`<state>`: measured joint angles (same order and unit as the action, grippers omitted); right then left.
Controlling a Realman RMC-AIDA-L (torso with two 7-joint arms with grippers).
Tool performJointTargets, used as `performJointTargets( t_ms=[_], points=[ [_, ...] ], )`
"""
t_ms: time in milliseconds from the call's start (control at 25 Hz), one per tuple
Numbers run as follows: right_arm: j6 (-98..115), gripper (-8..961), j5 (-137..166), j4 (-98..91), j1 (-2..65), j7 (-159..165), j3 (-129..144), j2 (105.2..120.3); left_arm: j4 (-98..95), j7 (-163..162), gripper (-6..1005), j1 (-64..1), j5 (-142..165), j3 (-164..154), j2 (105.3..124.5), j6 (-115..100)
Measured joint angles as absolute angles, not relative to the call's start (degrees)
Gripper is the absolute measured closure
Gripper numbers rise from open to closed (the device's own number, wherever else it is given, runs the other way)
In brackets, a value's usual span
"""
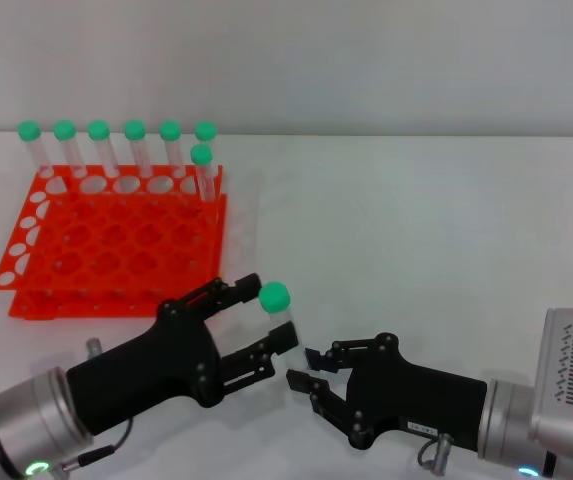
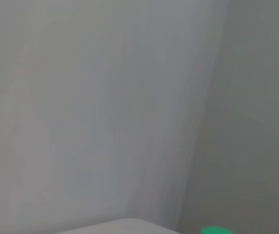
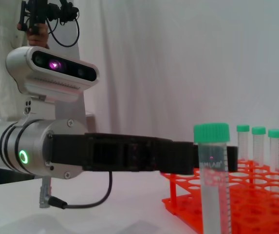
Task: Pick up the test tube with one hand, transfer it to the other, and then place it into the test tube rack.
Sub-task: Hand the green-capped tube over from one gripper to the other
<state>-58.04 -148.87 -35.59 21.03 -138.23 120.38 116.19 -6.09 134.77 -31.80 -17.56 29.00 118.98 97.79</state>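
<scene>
The right hand sits low at the near edge of the head view, its black fingers (image 1: 266, 352) closed around the test tube (image 1: 278, 305) below the green cap. The tube stands upright, cap on top, long axis vertical; its lower end is hidden behind the fingers. In the right wrist view the same tube (image 3: 214, 180) rises close to the lens, clear-walled and capped green, with the left hand's dark palm and fingers (image 3: 144, 155) stretched across behind it from a silver wrist.

The left hand lies just beside it, fingers parted and holding nothing, its fingertips (image 1: 299, 380) near the right hand's and on either side of the tube.

Everything rests over a plain white table (image 1: 416, 230) that runs back to a pale wall. The test tube rack (image 1: 116, 245), bright orange-red with rows of round holes, stands on the table at the far left, well apart from the right hand. Seven more green-capped tubes (image 1: 116, 148) stand upright along its far side, six in the back row and one just in front at the right end.

The left wrist view shows only pale grey surface and a sliver of green cap (image 2: 217, 230) at its edge.
</scene>
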Motion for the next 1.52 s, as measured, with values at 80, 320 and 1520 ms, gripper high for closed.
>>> performJointTargets(
  t_ms=[80,320,1520],
  points=[
    [-58.09,697,-148.88,-35.60,21.05,-138.22,120.32,116.19,-5.09,134.76,155,-32.05,-17.13,29.01,119.02,96.89],
    [-58.11,691,-148.89,-35.24,21.21,-138.19,120.40,116.19,-2.72,134.73,350,-32.57,-16.67,29.00,118.99,94.86],
    [-58.75,661,-148.96,-34.05,20.98,-138.65,119.36,115.84,-1.92,135.89,786,-32.67,-16.59,29.48,119.00,93.51]
  ],
)
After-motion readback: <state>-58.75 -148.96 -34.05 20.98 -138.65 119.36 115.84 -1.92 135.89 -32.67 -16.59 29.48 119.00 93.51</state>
